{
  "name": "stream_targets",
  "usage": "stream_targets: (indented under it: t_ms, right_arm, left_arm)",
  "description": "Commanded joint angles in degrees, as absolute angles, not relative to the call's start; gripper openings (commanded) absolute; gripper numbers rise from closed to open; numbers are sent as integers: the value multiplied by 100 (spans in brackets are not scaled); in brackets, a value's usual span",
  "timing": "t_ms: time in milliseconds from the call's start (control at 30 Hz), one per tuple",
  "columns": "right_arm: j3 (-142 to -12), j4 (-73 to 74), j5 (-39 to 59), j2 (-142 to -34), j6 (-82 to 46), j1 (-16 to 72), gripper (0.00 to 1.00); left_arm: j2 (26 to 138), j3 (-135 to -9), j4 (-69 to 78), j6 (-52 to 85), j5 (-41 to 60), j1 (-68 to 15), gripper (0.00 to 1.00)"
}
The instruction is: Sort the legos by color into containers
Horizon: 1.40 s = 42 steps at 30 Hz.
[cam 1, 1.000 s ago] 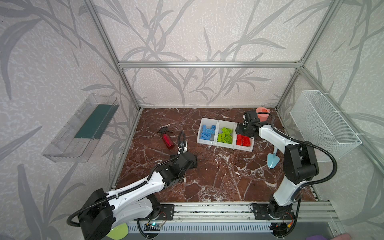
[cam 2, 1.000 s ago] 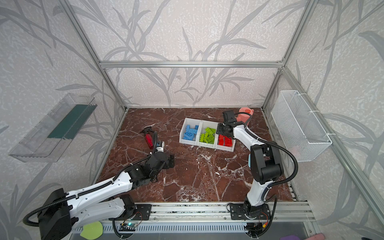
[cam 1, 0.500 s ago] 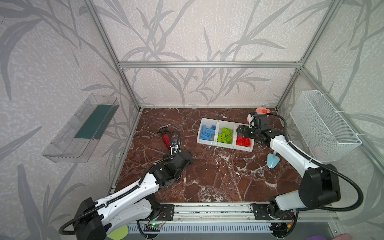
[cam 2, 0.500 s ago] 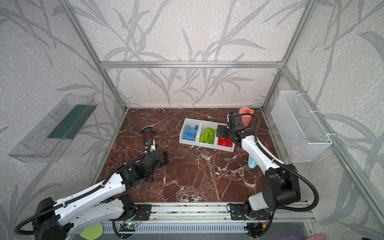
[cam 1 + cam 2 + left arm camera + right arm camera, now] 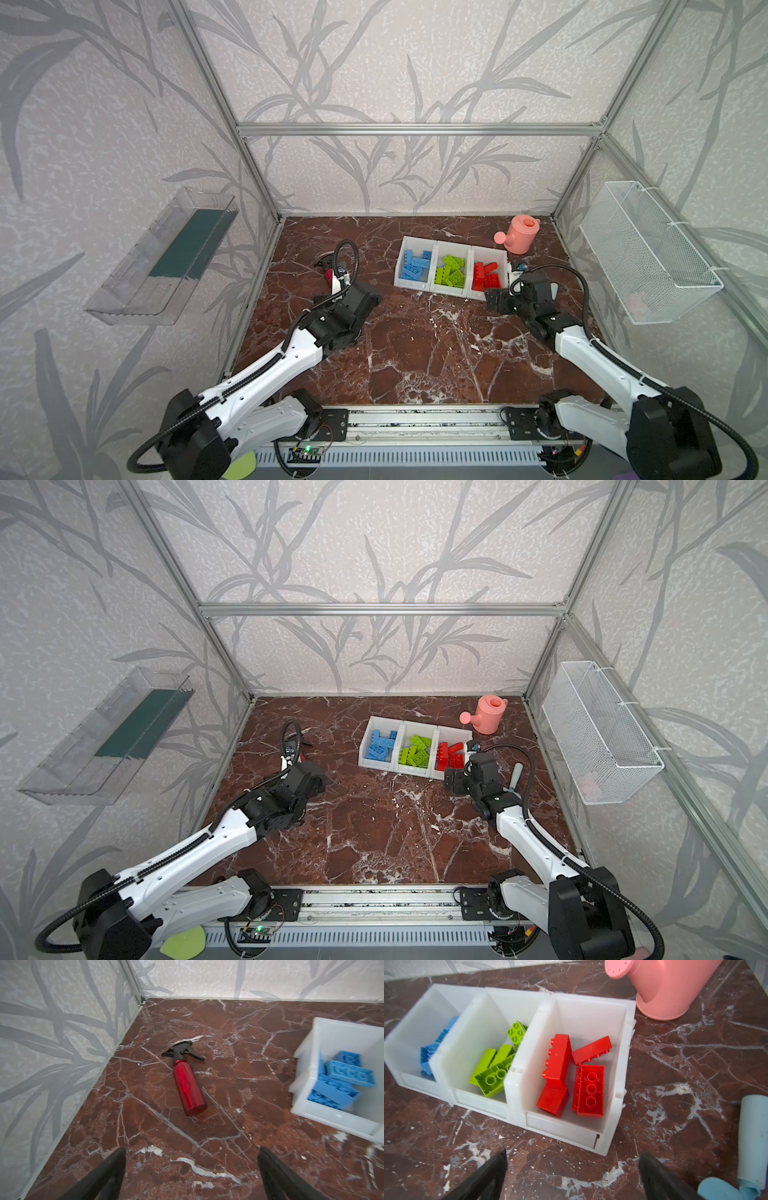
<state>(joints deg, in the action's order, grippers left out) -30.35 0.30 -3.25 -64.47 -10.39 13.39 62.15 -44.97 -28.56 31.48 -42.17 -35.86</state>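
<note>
Right wrist view: right tool (image 5: 573, 1154) (jaws wide) low before red legos (image 5: 590, 1091)

Glossy plastic legos (image 5: 590, 1091), smooth white plastic containers (image 5: 560, 1128) — polished marbled tabletop (image 5: 675, 1105)

Empty left gripper (image 5: 192, 1148), right gripper (image 5: 573, 1151), jaws spread

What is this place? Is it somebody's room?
Probably a robot test booth, not a home: a left arm and right arm on a metal rail, a metal frame, legos sorted into containers.
</note>
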Motion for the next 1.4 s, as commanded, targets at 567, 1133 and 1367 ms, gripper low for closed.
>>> stream_targets:
  t_ms: [567, 1133, 1367]
  right_arm:
    - [-2785, 3699, -1884, -8389, 328, 1181, 99]
    - [-1069, 8031, -1072, -9401, 635, 1037, 99]
    - [-2040, 5801, -632, -9053, 562, 877, 99]
  left_arm:
    - [9184, -4664, 521, 1042, -2420, -306, 99]
    - [8440, -2236, 4603, 410, -2344, -356, 99]
    - [8709, -2395, 4464, 413, -1335, -17, 99]
